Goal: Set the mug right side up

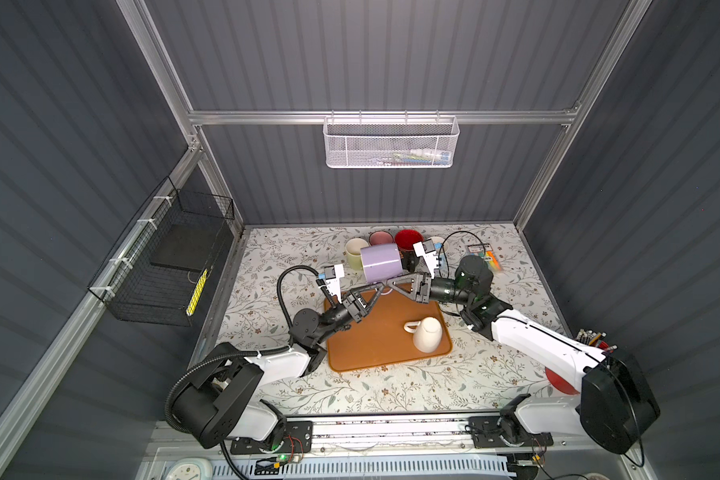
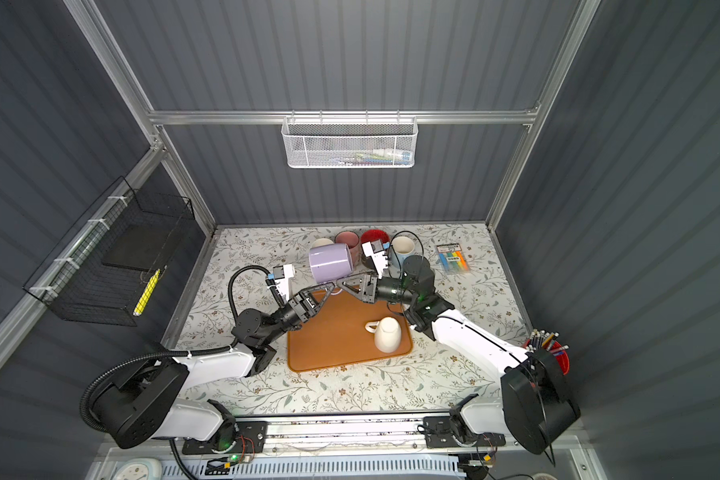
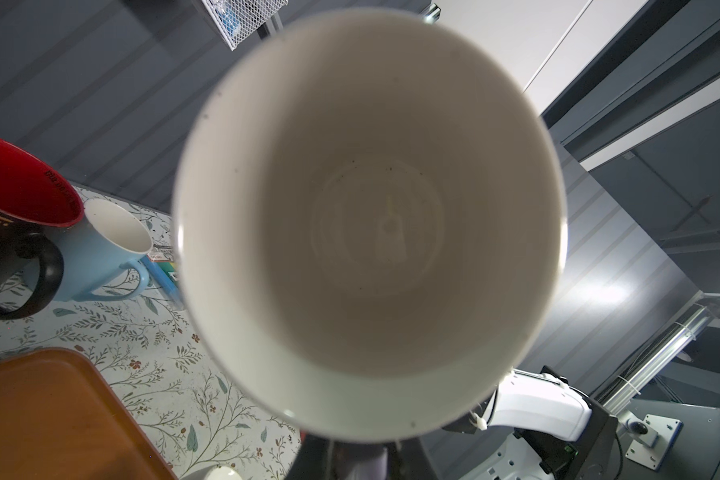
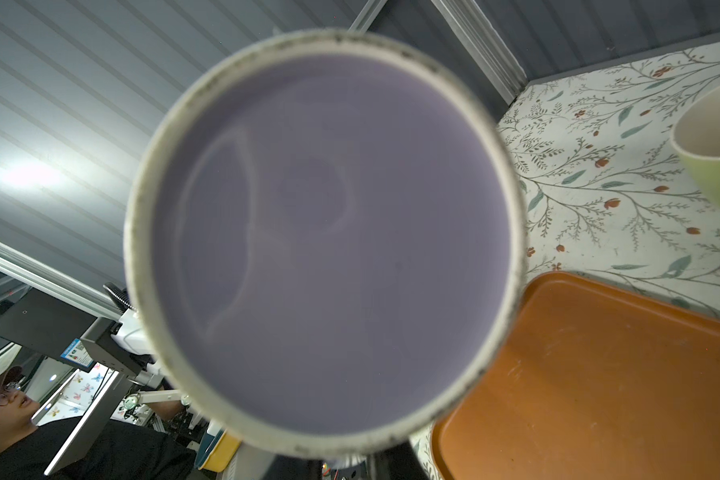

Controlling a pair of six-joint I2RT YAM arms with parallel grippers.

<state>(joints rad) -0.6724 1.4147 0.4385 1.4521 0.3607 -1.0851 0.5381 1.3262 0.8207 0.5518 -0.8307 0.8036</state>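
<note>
The lavender mug (image 1: 381, 262) (image 2: 331, 262) hangs on its side in the air over the far edge of the orange tray (image 1: 371, 353). Its mouth points left and its base points right. The left wrist view looks straight into its white inside (image 3: 371, 224). The right wrist view faces its purple base (image 4: 329, 249). Both grippers meet under the mug where its handle hangs down. My left gripper (image 1: 378, 288) (image 3: 364, 461) has a lavender piece between its dark fingers. My right gripper (image 1: 393, 284) (image 4: 341, 461) is shut beneath the base; what sits between its fingers is hidden.
A cream mug (image 1: 427, 334) rests base-up on the tray's right part. Behind the held mug stand a yellow-green mug (image 1: 356, 251), a pink mug (image 1: 381, 237), a red-and-black mug (image 1: 408, 241) and a light blue mug (image 2: 403, 247). A marker pack (image 2: 454, 257) lies at the back right, a red pencil cup (image 2: 551, 351) at the right edge.
</note>
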